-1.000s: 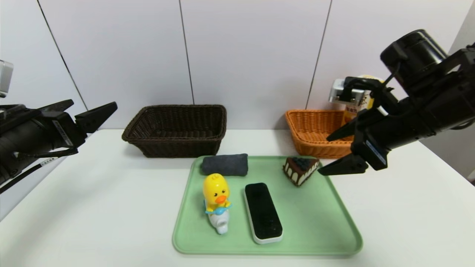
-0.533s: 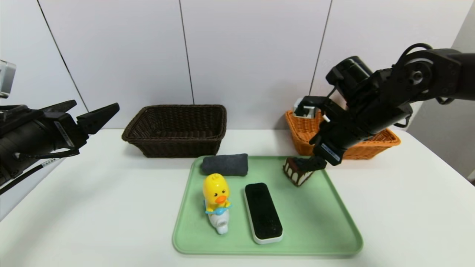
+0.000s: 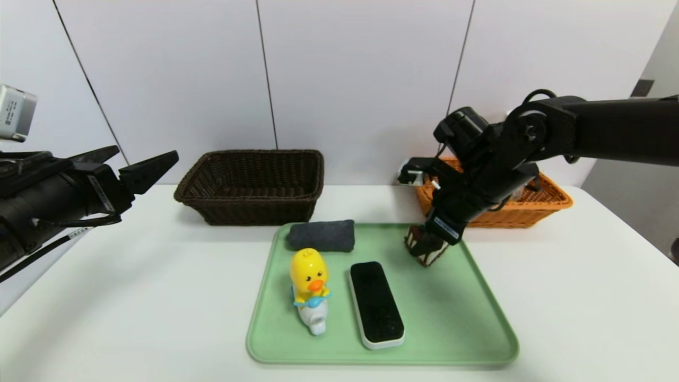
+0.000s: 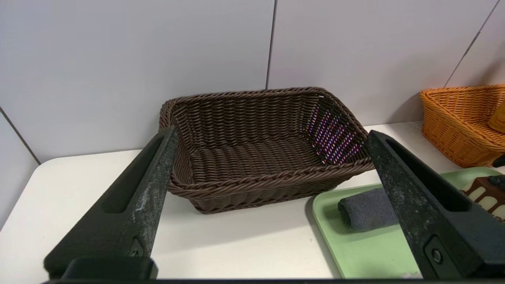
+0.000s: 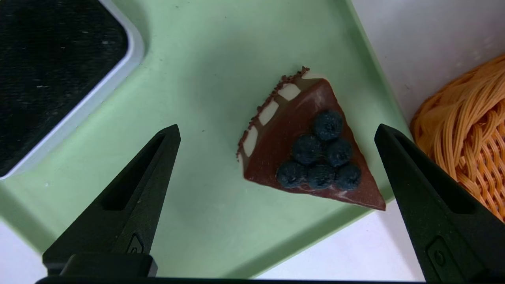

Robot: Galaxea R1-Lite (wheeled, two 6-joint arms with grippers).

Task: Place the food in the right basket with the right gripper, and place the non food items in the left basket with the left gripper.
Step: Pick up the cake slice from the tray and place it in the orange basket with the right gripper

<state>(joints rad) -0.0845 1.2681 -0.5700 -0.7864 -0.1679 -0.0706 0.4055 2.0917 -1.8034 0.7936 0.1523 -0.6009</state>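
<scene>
A chocolate cake wedge topped with blueberries sits at the far right corner of the green tray. My right gripper hovers over it, open, one finger on each side and neither touching. A yellow corner of the snack box shows inside the orange basket. The duck toy, grey rolled cloth and black-topped eraser lie on the tray. My left gripper hangs open and empty at the far left, facing the dark brown basket.
Both baskets stand against the back wall behind the tray. The right arm reaches across the front of the orange basket. White table surface lies to the left and right of the tray.
My right arm swung from beside the orange basket down and left to the tray and now straddles the cake, still open. The left arm barely shifted.
</scene>
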